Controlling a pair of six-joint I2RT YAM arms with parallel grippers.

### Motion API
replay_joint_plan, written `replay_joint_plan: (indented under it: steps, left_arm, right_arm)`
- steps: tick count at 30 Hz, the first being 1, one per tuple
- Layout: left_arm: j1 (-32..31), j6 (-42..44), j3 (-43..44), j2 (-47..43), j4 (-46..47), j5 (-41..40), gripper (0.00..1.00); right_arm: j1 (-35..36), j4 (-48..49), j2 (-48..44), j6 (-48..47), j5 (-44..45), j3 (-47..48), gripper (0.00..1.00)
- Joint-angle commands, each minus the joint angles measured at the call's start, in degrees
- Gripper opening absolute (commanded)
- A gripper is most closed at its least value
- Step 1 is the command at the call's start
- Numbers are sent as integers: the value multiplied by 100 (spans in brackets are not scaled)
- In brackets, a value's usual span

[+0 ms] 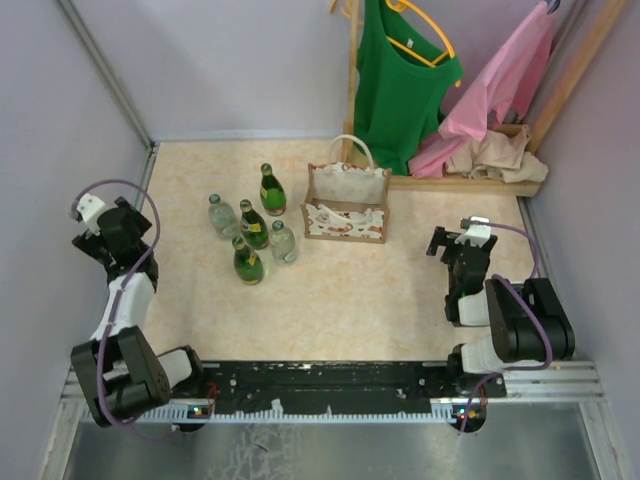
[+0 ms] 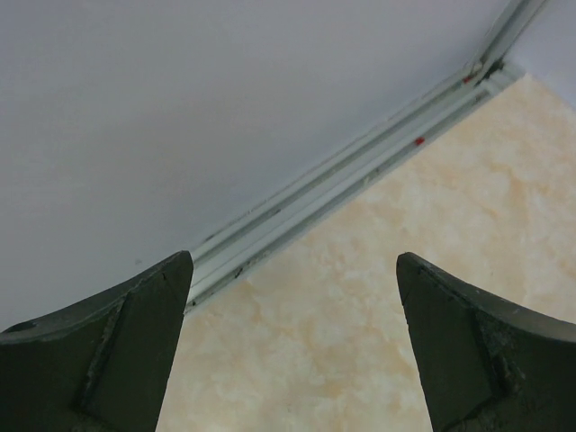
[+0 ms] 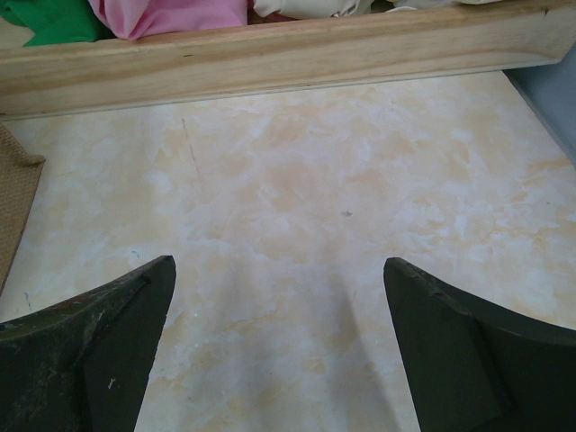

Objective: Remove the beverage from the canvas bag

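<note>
The canvas bag (image 1: 346, 203) stands upright at the middle back of the table, cream with white loop handles and a red-and-dark print. I cannot see inside it. Several glass bottles (image 1: 252, 228), green and clear, stand in a cluster to its left. My left gripper (image 1: 100, 222) is open and empty by the left wall; in the left wrist view (image 2: 294, 263) it faces only table and wall rail. My right gripper (image 1: 452, 240) is open and empty to the right of the bag; the right wrist view (image 3: 279, 263) shows bare table between its fingers and the bag's edge (image 3: 13, 202) at far left.
A wooden rack base (image 1: 470, 182) runs along the back right, also in the right wrist view (image 3: 270, 58). A green shirt (image 1: 403, 80) and pink garment (image 1: 500, 75) hang above it, with a beige cloth heap (image 1: 495, 155) on it. Walls enclose left, back and right.
</note>
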Motion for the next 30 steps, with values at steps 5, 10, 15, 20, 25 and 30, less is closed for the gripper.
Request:
replay_joint_plan:
  steps: [5, 10, 15, 20, 25, 30]
  left_arm:
    - [156, 513, -897, 122, 1717, 1031, 100]
    - [156, 642, -1449, 96, 2558, 1473, 100]
    - [156, 664, -1520, 160, 2573, 1495, 100]
    - [156, 633, -1595, 71, 2602, 1615, 100]
    - [150, 659, -1736, -19, 2711, 1716, 100]
    - [148, 665, -1783, -61, 2737, 1799, 100]
  right_arm:
    - [54, 327, 15, -72, 20, 194, 99]
    - [50, 326, 14, -72, 19, 194, 99]
    - [53, 326, 14, -73, 18, 192, 99]
    - [55, 326, 14, -75, 22, 195, 99]
    - [53, 318, 14, -73, 18, 194, 99]
    - [50, 326, 14, -72, 13, 194, 99]
